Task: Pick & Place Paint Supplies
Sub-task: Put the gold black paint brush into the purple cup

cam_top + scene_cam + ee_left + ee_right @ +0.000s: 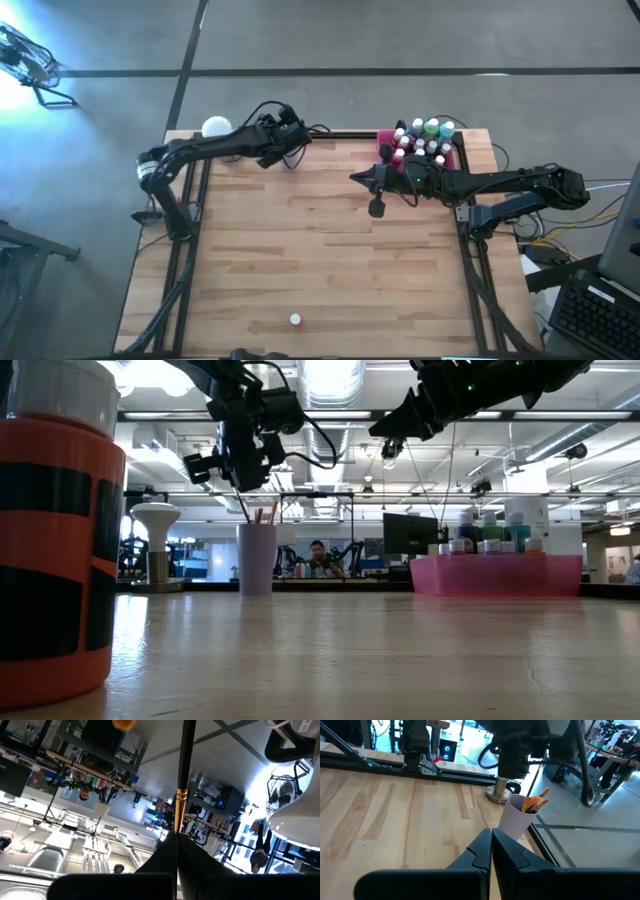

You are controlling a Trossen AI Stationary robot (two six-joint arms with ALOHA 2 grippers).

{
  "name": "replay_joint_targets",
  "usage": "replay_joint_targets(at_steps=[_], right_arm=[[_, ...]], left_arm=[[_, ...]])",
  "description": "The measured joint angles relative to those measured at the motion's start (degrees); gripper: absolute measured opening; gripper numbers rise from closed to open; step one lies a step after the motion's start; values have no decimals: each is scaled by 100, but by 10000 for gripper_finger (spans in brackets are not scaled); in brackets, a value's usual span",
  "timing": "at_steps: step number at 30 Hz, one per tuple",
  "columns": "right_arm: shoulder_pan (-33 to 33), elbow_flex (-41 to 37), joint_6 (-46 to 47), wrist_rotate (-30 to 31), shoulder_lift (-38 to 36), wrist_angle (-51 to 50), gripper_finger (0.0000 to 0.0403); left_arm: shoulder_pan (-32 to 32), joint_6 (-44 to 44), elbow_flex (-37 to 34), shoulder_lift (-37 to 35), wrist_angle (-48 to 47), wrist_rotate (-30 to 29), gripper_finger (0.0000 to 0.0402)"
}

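My left gripper [176,836] hangs over the lilac cup [256,558] near the table's far edge, shut on a thin dark brush [184,765]. The cup stands upright on the table and holds orange-handled brushes [536,803]. My right gripper [491,832] is shut and empty, above the table's far half, pointing toward the cup. Several white-capped paint bottles [425,138] stand in the pink tray [500,574] at the far right. One more bottle [295,320] stands alone near the front edge. My left gripper pinches the brush between its two fingers at the gold ferrule end [178,822]. The dark handle [187,745] runs straight on past the fingertips. In the low view the brush points down toward the cup; whether its lower end is inside the cup I cannot tell.
A white lamp-shaped object [215,127] stands at the far left corner, to the left of the cup. The lone bottle fills the low view's left side [50,540]. Bare wooden tabletop [300,250] lies between the arms and the front edge.
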Motion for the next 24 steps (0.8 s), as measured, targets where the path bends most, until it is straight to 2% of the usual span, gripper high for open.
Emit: replay_joint_targets(at_steps=[14, 24], right_arm=[[0, -13, -79, 2, 0, -2, 8], [2, -17, -83, 2, 0, 0, 8]], left_arm=[[-82, -171, 0, 277, -17, -56, 1], [-120, -329, 0, 277, -17, 158, 40]])
